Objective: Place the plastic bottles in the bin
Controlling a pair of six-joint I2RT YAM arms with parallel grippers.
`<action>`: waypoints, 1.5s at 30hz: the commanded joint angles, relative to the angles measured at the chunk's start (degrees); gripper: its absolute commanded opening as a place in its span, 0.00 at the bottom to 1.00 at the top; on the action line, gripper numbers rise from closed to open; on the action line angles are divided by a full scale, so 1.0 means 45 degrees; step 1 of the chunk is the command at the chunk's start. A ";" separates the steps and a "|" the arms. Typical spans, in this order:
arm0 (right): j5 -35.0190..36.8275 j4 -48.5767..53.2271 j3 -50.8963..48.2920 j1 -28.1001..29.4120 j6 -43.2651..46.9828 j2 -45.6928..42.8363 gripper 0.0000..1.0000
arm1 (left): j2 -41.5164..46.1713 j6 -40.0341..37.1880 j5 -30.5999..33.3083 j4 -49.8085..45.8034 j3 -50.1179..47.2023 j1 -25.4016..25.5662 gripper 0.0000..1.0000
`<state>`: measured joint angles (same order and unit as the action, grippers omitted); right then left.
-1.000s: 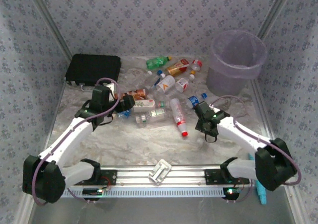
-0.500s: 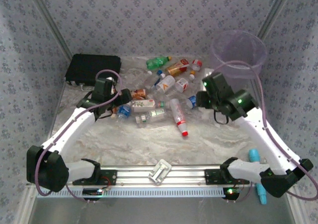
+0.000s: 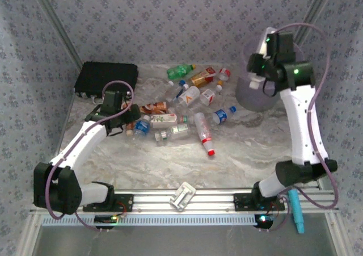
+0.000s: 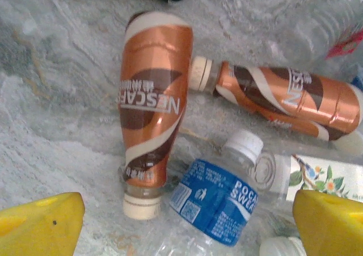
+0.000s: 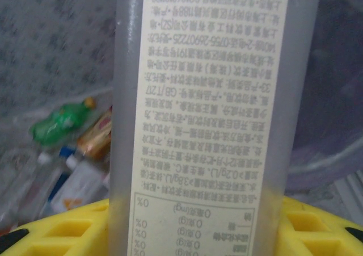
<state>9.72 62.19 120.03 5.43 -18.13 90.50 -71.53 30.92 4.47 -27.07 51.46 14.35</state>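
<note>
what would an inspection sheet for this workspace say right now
surface: marbled grey tabletop
job's things: plastic bottles lying in a loose pile mid-table; bin upright at the far right
clutter: black case at the far left; blue object by the right arm's base
grippers: left gripper open, its fingers low over the brown and blue-labelled bottles; right gripper shut on a grey bottle, raised by the bin
cables: purple cables loop along both arms, not snagged as far as seen
surroundings: patterned walls on three sides
</note>
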 commanded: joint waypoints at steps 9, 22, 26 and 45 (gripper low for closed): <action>-0.1811 0.0628 0.5614 -0.2785 -0.0507 0.5548 0.29 | 0.2037 -0.0191 -0.0709 -0.0870 -0.1198 0.0071 0.87; -0.2052 0.1580 0.4356 -0.3081 0.0323 0.6315 0.25 | 0.2223 -0.0288 -0.0936 -0.1163 -0.1280 0.0229 0.85; -0.2198 0.2773 0.3925 -0.3135 0.0731 0.6122 0.25 | 0.2111 -0.0251 -0.0968 -0.1396 -0.1037 0.0229 0.85; -0.0938 0.5273 0.3976 -0.2418 0.1255 0.4342 0.24 | 0.1423 -0.0974 -0.1388 -0.2191 -0.0181 0.0229 0.86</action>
<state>3.40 83.20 134.78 -5.15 -13.65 109.03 -64.03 28.95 -0.86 -35.16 48.34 15.03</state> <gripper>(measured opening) 0.536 0.857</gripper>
